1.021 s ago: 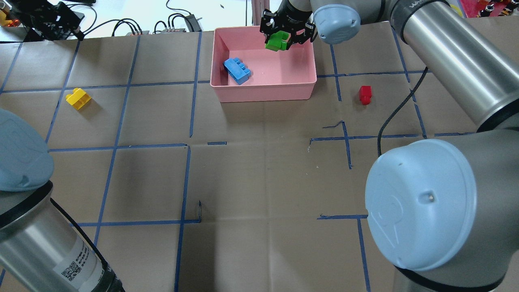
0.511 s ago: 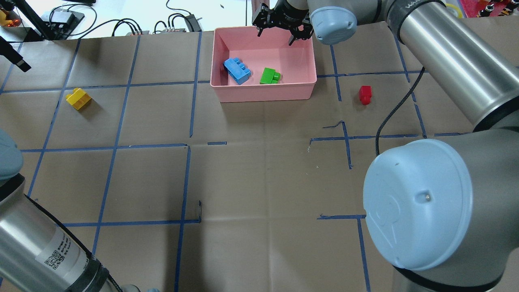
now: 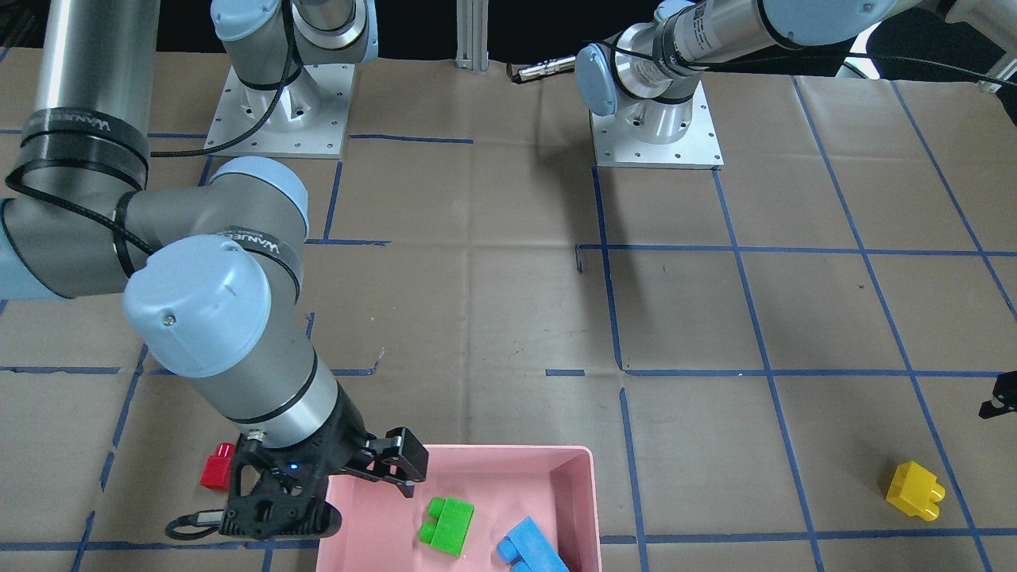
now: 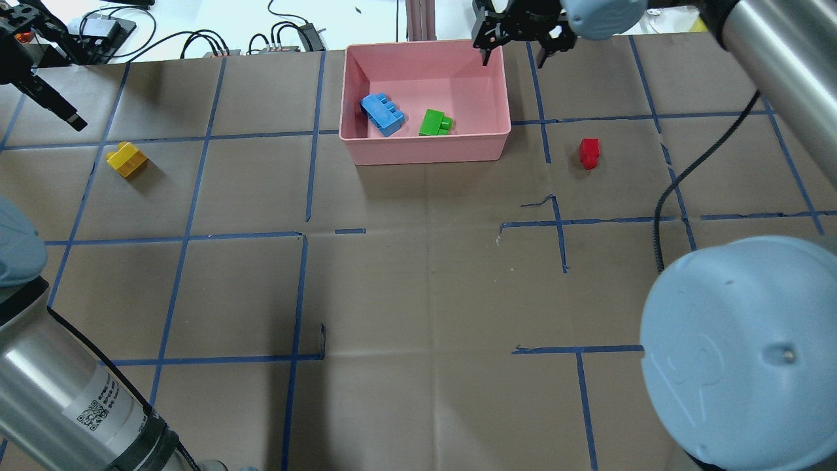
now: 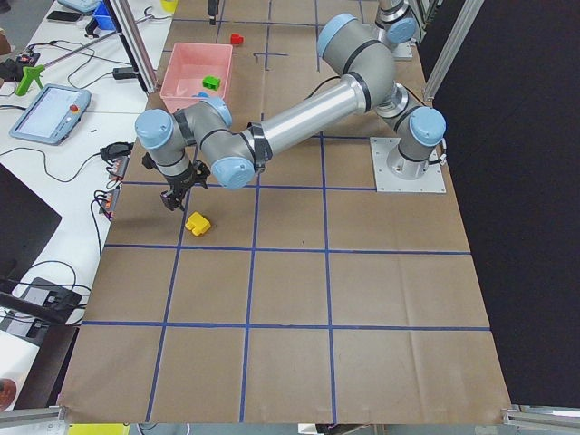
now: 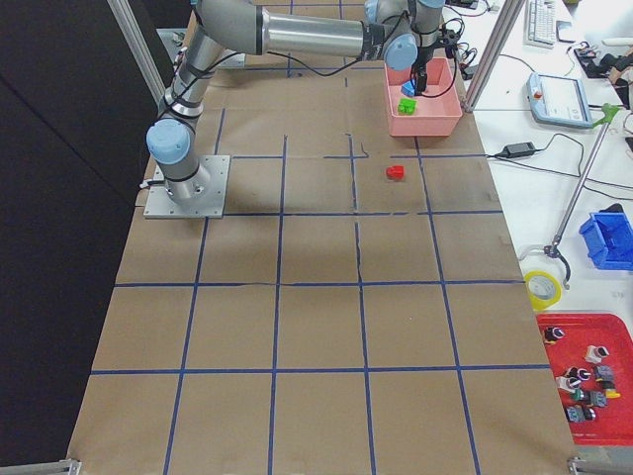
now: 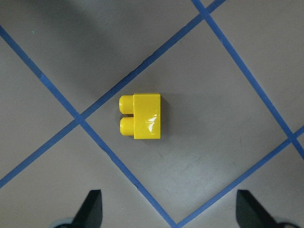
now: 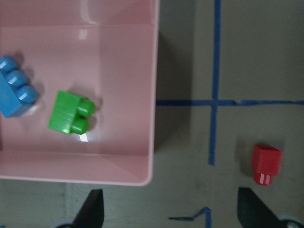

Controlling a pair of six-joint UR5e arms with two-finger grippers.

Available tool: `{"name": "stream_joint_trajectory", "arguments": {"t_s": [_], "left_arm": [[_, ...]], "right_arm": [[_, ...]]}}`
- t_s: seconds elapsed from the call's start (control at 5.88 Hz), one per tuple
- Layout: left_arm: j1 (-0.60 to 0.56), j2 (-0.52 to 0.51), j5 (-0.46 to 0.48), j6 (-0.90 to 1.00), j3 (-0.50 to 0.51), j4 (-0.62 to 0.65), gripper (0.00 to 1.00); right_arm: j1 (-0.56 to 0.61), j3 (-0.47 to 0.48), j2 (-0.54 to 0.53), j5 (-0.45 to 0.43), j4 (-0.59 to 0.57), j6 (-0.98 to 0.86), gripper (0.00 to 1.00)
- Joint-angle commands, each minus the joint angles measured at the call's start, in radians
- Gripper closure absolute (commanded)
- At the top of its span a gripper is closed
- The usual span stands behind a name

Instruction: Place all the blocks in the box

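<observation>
The pink box (image 4: 425,152) stands at the far middle of the table. Inside it lie the blue block (image 4: 382,114) and the green block (image 4: 435,122). The red block (image 4: 589,152) sits on the paper to the box's right, also seen as red block (image 8: 266,164) in the right wrist view. My right gripper (image 4: 512,60) hovers open and empty over the box's far right corner. The yellow block (image 4: 127,159) rests at the far left. My left gripper (image 7: 168,209) is open above the table, with the yellow block (image 7: 142,116) just ahead of its fingertips.
Cables and small devices (image 4: 288,36) lie along the far table edge, with an aluminium post (image 4: 418,16) behind the box. Both arm bases (image 3: 651,127) are bolted on the robot's side. Blue tape lines grid the brown paper.
The right gripper opened and the green block dropped into the box. It then moved right, toward the box's far corner. The left gripper swung in over the yellow block.
</observation>
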Motion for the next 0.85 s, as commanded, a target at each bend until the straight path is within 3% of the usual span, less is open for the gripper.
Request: {"name": "stream_joint_trajectory", "arguments": {"t_s": [0.0,0.68], "left_arm": [[-0.013,-0.021,-0.003,-0.01,-0.118,0.217,0.01],[-0.002,-0.12,-0.064,-0.001,-0.16,0.287,0.01]], "right_arm": [[-0.102,0.049,-0.021,-0.135,0.064,-0.078,0.01],[-0.138,0.383,-0.001,-0.104,-0.42,-0.069,0.01]]}}
